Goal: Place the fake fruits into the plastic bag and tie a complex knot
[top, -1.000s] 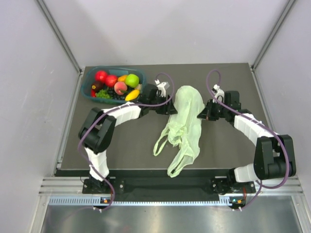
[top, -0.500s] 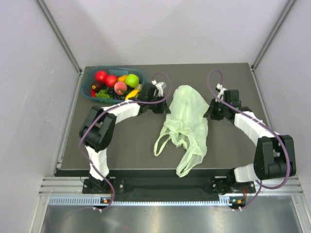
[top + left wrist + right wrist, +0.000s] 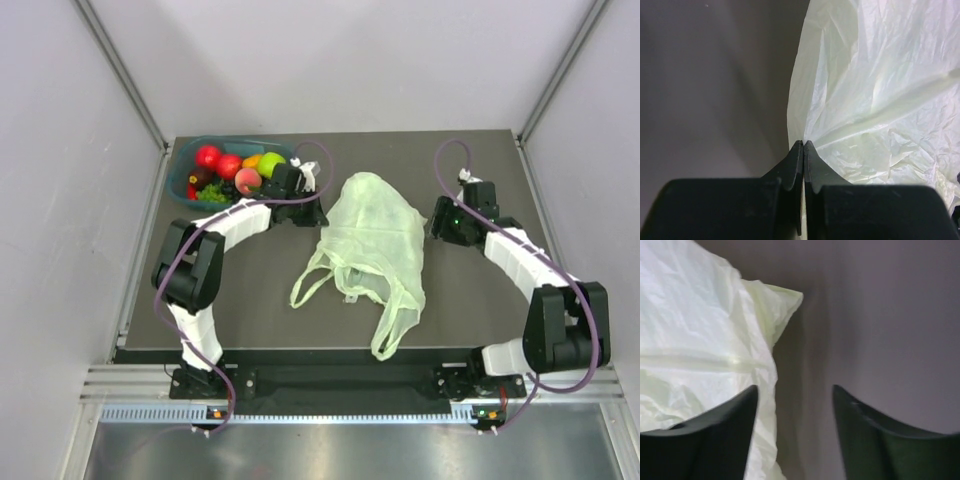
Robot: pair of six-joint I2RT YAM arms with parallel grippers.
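Top view: the plastic bag [image 3: 375, 235] has slid toward 9 o'clock and lies flatter on the counter [image 3: 500, 160]. The fake fruits [image 3: 235, 172] wait in the tray [image 3: 184, 192] at 10 o'clock.

Left wrist view: the left pincer [image 3: 803, 145] has clamped onto the bag's edge.

Right wrist view: the right pincer [image 3: 795, 395] has parted and let the film go. The bag is probably being positioned for loading.

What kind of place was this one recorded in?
Probably a lab robot cell: plain grey panel walls on metal framing, two arms bolted to a rail at a dark table, with a teal plastic tray of glossy fake fruits and a pale green plastic bag.
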